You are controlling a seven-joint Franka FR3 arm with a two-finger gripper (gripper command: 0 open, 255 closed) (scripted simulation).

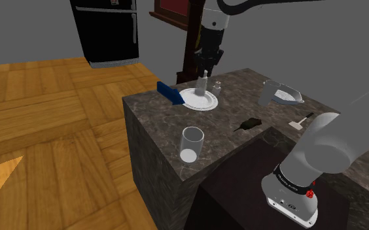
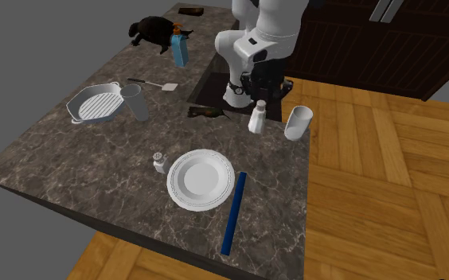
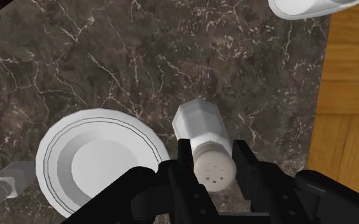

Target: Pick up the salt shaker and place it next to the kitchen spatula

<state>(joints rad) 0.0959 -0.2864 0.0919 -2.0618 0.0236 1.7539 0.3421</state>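
Note:
A white salt shaker with a perforated cap hangs upright between my two black fingers; my gripper is shut on its top. In the shoulder view the gripper holds the shaker off the dark marble counter, beside the round white plate. The second exterior view shows the held shaker under the gripper, near the counter's far edge. The spatula, with its pale blade and dark handle, lies flat further along the counter, also seen as the spatula by the stand.
A smaller shaker stands beside the plate. A clear glass is close to the held shaker. A blue strip, a grey cup, a ridged grey pan, a blue bottle and a small dark object also sit on the counter.

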